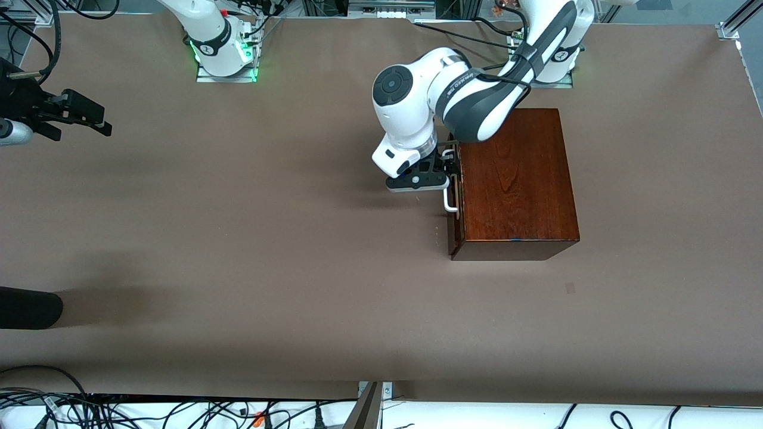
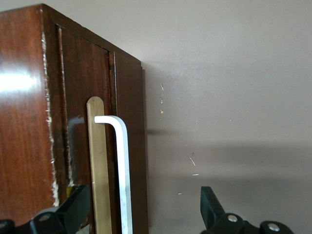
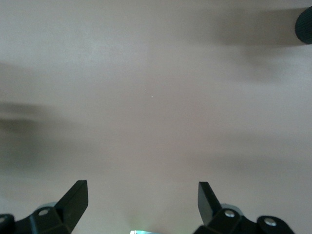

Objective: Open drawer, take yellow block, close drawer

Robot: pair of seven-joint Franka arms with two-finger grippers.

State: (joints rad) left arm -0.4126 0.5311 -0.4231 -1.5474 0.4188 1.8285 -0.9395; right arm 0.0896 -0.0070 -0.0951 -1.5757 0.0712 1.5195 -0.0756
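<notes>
The dark reddish-brown wooden box stands toward the left arm's end of the table. Its drawer front faces the right arm's end and looks shut or nearly shut. The white bar handle runs along that front. My left gripper is at the handle, open. In the left wrist view the handle lies between the two spread fingers, with no contact showing; the left gripper is level with the drawer front. My right gripper waits open and empty over the right arm's end. The yellow block is hidden.
A black rounded object juts onto the table at the right arm's end, nearer the front camera; it also shows in the right wrist view. A pale strip runs beside the handle. Bare brown table spreads in front of the drawer.
</notes>
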